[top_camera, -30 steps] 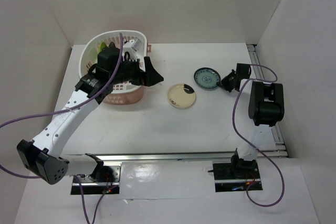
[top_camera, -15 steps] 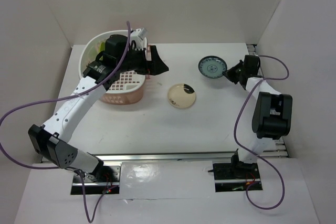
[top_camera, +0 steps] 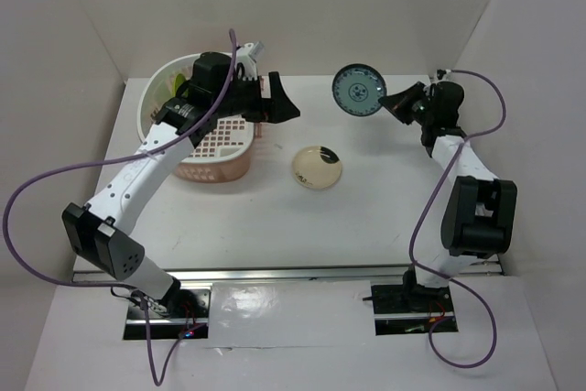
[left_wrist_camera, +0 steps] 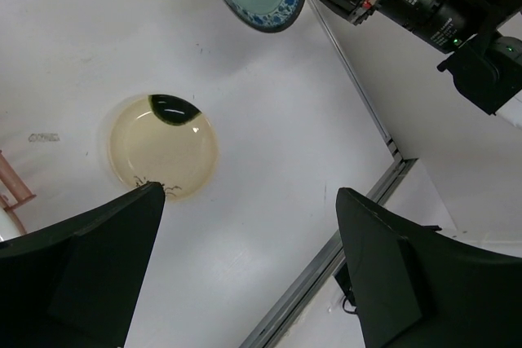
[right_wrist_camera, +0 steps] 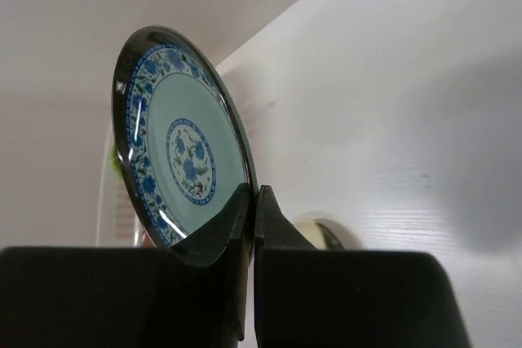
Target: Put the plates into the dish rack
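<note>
Right wrist: right fingers (right_wrist_camera: pixel 342 299) clamp the blue-patterned round plate (right_wrist_camera: pixel 183 156), left fingers (left_wrist_camera: pixel 81 275) apart; next, carry it left to the pink plastic rack (top_camera: pixel 215 171).

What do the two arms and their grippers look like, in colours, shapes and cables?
The left arm and right arm have white links and bulky black joint housings. The left gripper and right gripper are black, with broad wedge-shaped fingers. A purple cable loops along each arm.

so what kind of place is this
Probably a lab test bench, not a kitchen: bare white panels around the table, two robot arms bolted to it, a dish rack and plates.
</note>
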{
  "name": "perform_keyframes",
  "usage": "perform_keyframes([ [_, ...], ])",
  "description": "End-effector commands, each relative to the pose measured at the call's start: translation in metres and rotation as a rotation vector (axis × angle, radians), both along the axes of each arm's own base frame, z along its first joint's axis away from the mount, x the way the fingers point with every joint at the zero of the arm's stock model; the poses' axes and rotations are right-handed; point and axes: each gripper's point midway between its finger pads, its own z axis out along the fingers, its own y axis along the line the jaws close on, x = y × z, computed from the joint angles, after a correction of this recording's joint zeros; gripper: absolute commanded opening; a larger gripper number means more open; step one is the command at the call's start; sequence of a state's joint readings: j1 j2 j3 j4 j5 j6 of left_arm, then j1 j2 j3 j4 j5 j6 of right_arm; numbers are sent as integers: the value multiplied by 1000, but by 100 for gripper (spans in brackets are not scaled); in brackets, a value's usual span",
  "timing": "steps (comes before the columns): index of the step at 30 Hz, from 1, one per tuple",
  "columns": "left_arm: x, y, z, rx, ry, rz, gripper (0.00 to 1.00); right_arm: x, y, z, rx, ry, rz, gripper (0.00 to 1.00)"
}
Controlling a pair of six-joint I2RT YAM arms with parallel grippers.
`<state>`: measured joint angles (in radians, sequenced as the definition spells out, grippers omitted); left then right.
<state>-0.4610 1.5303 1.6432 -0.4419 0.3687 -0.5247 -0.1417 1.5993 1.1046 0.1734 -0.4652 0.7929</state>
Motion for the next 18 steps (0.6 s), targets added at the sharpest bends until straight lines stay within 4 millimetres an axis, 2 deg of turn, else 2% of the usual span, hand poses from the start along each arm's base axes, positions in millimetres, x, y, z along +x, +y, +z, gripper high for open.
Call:
perform_keyframes([
  [1, 10, -10, 18, -37, -69, -27, 100, -17, 60, 71, 4, -288, 318, 0],
  [3, 15, -11, 10, -24, -69, -20, 100, -25, 80, 89, -7, -357, 411, 0],
  [4, 17, -10, 9, -20, -71, -8, 100, -30, 99, 89, -26, -380, 485, 0],
  [6, 23, -12, -2, -3, -54, -12, 100, -37, 118, 98, -43, -402, 550, 0],
  [7, 26, -8, 2, -8, -64, -1, 100, -43, 133, 100, -58, -420, 597, 0],
  [8, 30, -8, -3, 1, -55, 9, 100, -48, 140, 95, -58, -405, 622, 0],
  [11, 38, -2, -5, 10, -73, 36, 100, -53, 155, 102, -69, -421, 660, 0],
  [13, 40, 1, -9, 15, -65, 46, 100, -53, 156, 98, -65, -413, 670, 0],
  [14, 48, 10, -13, 20, -56, 68, 99, -57, 162, 98, -60, -414, 692, 0],
  [16, 51, 16, -18, 25, -45, 83, 96, -60, 167, 100, -63, -419, 713, 0],
  [18, 54, 21, -21, 22, -43, 87, 90, -63, 172, 95, -72, -407, 729, 0],
])
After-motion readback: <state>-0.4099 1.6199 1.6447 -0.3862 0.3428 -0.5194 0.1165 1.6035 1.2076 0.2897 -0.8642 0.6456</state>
